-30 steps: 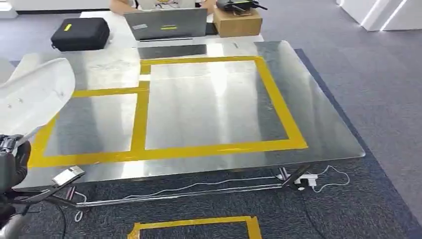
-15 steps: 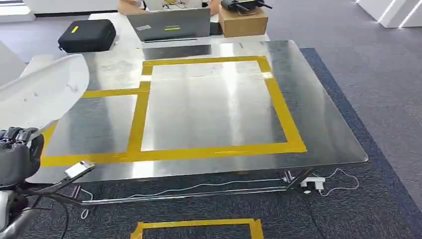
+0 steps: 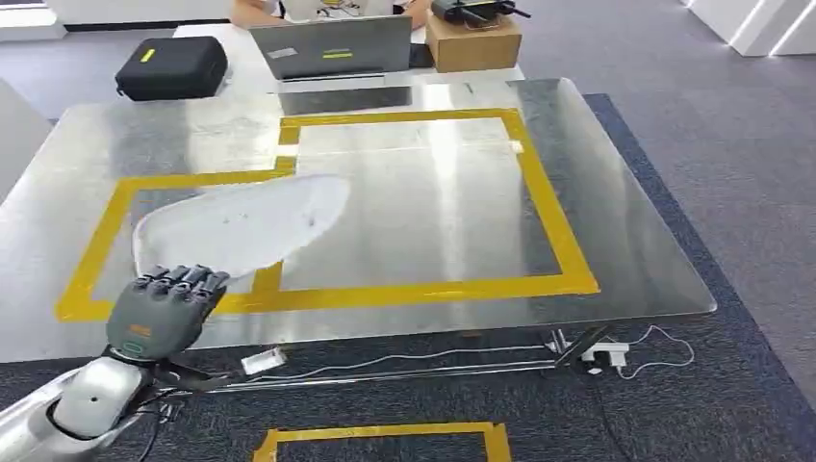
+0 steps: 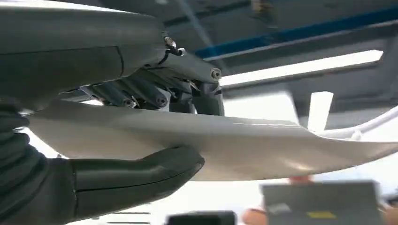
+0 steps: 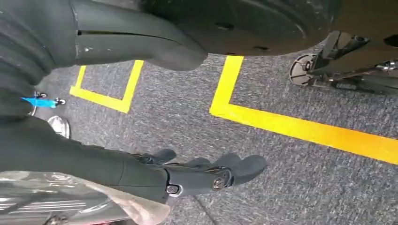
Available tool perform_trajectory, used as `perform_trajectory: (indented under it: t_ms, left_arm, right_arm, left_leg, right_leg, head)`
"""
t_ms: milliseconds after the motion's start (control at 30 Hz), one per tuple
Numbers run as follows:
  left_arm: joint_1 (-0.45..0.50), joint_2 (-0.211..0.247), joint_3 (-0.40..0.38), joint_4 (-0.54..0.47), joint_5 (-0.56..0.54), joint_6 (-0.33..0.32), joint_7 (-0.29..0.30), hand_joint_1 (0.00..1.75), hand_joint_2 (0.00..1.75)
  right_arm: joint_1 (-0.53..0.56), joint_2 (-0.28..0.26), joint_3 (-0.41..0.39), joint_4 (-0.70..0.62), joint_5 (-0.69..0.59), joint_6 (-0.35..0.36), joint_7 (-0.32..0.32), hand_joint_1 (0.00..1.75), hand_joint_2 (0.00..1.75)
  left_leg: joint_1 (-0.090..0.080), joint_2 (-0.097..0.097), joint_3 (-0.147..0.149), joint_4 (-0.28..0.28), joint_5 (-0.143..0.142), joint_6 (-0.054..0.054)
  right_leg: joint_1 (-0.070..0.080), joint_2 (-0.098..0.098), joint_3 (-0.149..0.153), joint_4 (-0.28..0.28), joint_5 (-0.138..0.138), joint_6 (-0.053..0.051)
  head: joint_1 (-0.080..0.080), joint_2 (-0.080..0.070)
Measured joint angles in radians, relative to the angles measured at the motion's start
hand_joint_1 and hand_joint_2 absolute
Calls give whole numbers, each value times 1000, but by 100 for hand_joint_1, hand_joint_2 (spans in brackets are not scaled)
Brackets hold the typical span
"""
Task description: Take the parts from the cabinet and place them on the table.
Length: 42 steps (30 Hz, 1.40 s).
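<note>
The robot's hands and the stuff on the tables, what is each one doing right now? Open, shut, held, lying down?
Left hand: grips the white part, thumb under it, fingers over it.
White part: held above the steel table, lying nearly flat.
Right hand: holds nothing, fingers apart, hanging over the carpet.
Steel table: bare inside its yellow tape frames.
Laptop: lid up.
Black case: closed.
Cardboard box: closed, dark things on top.
</note>
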Motion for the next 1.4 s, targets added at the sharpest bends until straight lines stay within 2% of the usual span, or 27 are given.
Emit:
perform_trajectory:
  t_ms: [67, 167, 400, 633, 733, 933, 1133, 1400]
  left_arm:
    - [2, -23, 11, 47, 0, 0, -61, 175, 175]
    - [-7, -59, 29, 127, 1, -2, -85, 175, 175]
    - [-11, -102, 44, 227, 1, -3, -89, 175, 175]
    - [-29, -111, 43, 290, 13, -2, -82, 175, 175]
    - [-42, -117, 50, 333, 3, -2, -98, 175, 175]
    - [-82, -140, 90, 496, 1, -2, -49, 175, 175]
    - [-93, -140, 147, 553, 1, -8, -28, 175, 175]
    - [-93, -120, 226, 605, 0, -57, 9, 175, 175]
  right_arm:
    - [-2, 0, 0, 0, 3, 1, 0, 0, 175]
    - [-3, 0, 0, 0, 6, 3, 0, 0, 175]
    - [-5, 0, 0, 0, 8, 3, 0, 0, 175]
    - [-5, -1, 0, 0, 13, 3, 1, 0, 175]
    - [-5, -1, 0, 0, 13, 3, 1, 0, 175]
    - [-5, -2, 0, 0, 11, 4, 1, 0, 175]
    - [-6, -2, 0, 0, 10, 4, 1, 0, 175]
    - [-6, -2, 0, 0, 2, 6, 1, 0, 175]
  left_leg:
    - [0, 0, 0, 1, 0, 1]
    - [0, 0, 0, 2, -1, 1]
    - [0, 0, 0, 3, -1, 2]
    - [0, 0, 0, 2, -1, 2]
    - [0, 0, 0, 2, -1, 2]
    - [0, 0, 0, 2, -1, 2]
    - [0, 0, 0, 2, -1, 2]
    - [0, 0, 0, 2, -1, 1]
  right_leg:
    - [0, 1, 0, -1, 0, 1]
    - [0, 0, 1, -1, 1, 1]
    - [0, 1, 1, -1, 1, 1]
    - [0, 1, 1, -1, 1, 1]
    - [0, 0, 1, -1, 1, 1]
    - [0, 1, 1, -1, 1, 1]
    - [0, 1, 1, -1, 1, 1]
    - [0, 0, 1, -1, 0, 1]
  head:
    - [0, 0]
    - [0, 0]
    - [0, 0]
    - [-1, 0]
    - [0, 0]
    - [0, 0]
    - [0, 0]
    - [0, 0]
